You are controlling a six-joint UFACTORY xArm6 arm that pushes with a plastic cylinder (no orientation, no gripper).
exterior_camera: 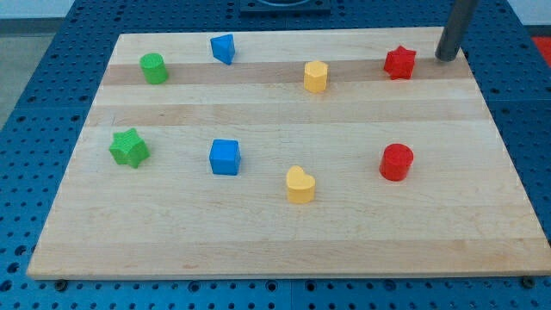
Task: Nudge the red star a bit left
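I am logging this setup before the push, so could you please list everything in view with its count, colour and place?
red star: one, red, top right, just left of my tip
red cylinder: one, red, lower right
yellow hexagonal block: one, yellow, top, right of centre
yellow heart: one, yellow, bottom centre
blue cube: one, blue, left of centre
blue wedge-like block: one, blue, top, left of centre
green cylinder: one, green, top left
green star: one, green, left
wooden board: one, light wood, under all blocks
my tip: one, dark rod, top right, apart from the red star
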